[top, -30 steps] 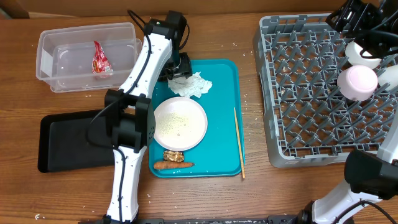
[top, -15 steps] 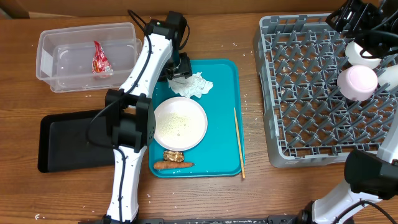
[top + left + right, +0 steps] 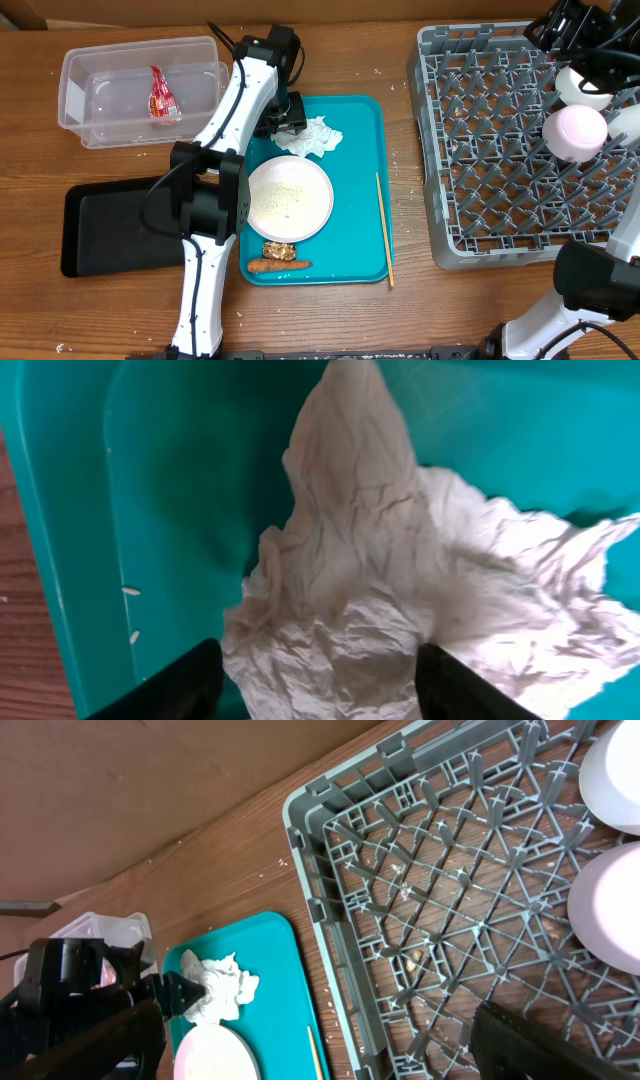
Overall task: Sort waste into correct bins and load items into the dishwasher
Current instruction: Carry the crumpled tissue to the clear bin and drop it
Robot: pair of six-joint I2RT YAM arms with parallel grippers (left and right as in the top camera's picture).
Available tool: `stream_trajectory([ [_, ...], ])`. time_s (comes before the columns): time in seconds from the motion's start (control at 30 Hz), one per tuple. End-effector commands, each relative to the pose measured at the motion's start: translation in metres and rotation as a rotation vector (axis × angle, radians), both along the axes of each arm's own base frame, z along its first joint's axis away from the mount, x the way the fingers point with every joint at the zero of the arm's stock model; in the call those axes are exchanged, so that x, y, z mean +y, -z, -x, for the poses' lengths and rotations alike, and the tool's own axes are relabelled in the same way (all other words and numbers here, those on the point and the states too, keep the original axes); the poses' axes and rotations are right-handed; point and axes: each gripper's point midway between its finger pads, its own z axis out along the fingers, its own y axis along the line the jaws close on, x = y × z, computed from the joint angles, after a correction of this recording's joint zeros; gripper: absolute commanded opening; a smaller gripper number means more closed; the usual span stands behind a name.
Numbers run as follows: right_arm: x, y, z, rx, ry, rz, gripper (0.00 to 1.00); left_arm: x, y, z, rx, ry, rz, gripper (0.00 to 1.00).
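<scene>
Crumpled napkin (image 3: 350, 560) on teal tray (image 3: 170, 490) | left gripper (image 3: 318, 680) spread over it | plate (image 3: 318, 215) beside

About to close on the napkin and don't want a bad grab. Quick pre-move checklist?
1. Left gripper is over the crumpled napkin: ok, one finger at its edge, the other over its middle.
2. Jaws closed on it: not ok, they are open.
3. Napkin clear of the plate rim: cannot tell, they lie very close.
4. Clear tub has room: ok, only the red-and-white wrapper is inside.
5. Right gripper out of the way: ok, open over the dish rack.
</scene>
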Motion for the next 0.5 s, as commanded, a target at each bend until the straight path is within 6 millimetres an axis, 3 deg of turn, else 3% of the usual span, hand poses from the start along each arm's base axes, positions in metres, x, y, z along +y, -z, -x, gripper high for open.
stream_trajectory([
  [0.0,0.0,-0.009,0.001,-0.025,0.003,0.007,1.0,0.002,0.01,0.001,0.018,0.011,-0.001,0.52],
  [0.13,0.0,-0.009,0.001,-0.025,0.003,0.007,1.0,0.002,0.006,0.002,0.023,0.01,0.001,0.21],
  [0.3,0.0,-0.009,0.001,-0.025,0.003,0.007,1.0,0.001,-0.02,0.0,-0.003,0.013,0.005,0.11],
  [0.33,0.0,-0.009,0.001,-0.025,0.003,0.007,1.0,0.001,-0.026,-0.002,-0.013,0.02,0.008,0.04],
  [0.47,0.0,-0.009,0.001,-0.025,0.003,0.007,1.0,0.0,-0.059,-0.007,-0.07,0.026,0.022,0.04],
])
